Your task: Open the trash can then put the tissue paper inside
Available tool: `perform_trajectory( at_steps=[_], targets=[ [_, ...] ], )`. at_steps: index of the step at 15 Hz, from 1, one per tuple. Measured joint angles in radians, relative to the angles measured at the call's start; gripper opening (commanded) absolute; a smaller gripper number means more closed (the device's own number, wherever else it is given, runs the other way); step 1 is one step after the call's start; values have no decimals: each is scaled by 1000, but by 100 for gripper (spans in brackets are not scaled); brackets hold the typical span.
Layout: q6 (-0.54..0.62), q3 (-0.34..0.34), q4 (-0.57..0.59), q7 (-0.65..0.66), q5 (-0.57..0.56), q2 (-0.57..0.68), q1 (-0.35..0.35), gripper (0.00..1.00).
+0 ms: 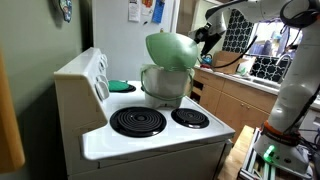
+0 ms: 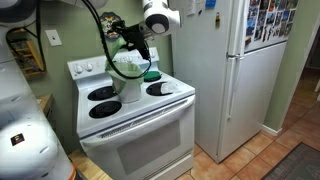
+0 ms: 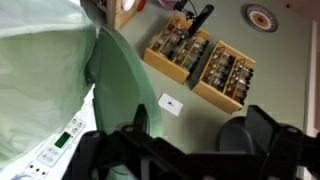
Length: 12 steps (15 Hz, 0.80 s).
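The trash can stands on the white stove between the burners and also shows in an exterior view. It has a white body and a green rim. Its pale green domed lid is tipped up on its hinge, so the can is open. My gripper is at the raised lid's upper edge, seen too in an exterior view. In the wrist view the lid fills the left, and my gripper has its fingers wide apart, holding nothing. A white tissue paper lies on a stove burner, seen in an exterior view.
A flat green disc lies on the stove beside the can, seen also in an exterior view. The stove's back panel rises behind. A white fridge stands next to the stove. Wooden cabinets are alongside.
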Motion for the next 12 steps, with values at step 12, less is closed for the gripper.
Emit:
perform_trajectory(
  at_steps=[12],
  targets=[
    [-138, 0, 53, -17, 59, 38, -7, 100]
  ],
)
